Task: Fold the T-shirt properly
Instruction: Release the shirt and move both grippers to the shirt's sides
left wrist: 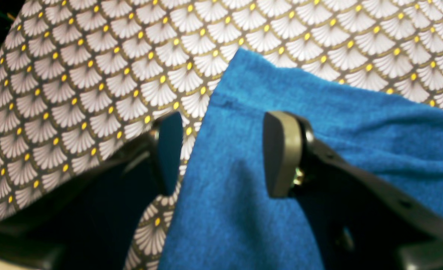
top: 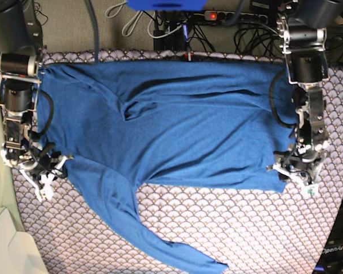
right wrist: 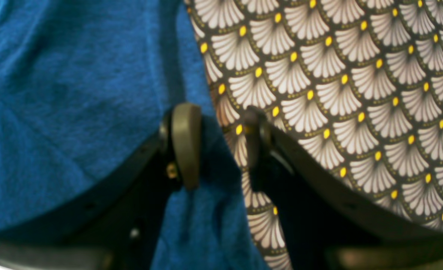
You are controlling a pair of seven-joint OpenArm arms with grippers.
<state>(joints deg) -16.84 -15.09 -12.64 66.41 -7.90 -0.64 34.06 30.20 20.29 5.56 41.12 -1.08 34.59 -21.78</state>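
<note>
L gripper point(left wrist: 221, 153) released, jaws apart w/ the shirt point(left wrist: 319, 150) edge between them, one pad point(left wrist: 281, 153) over blue fabric, other over the cloth point(left wrist: 93, 75). R gripper point(right wrist: 219, 140) also released, straddling the shirt's edge, nothing pinched. In base view, shirt lies spread flat across the table's far half, one sleeve trailing toward the near edge; L gripper sits at the shirt's right-hand corner, R gripper at its left side.

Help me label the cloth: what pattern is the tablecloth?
Whitish scallop fans with yellow dots on the tablecloth; left wrist view.
</note>
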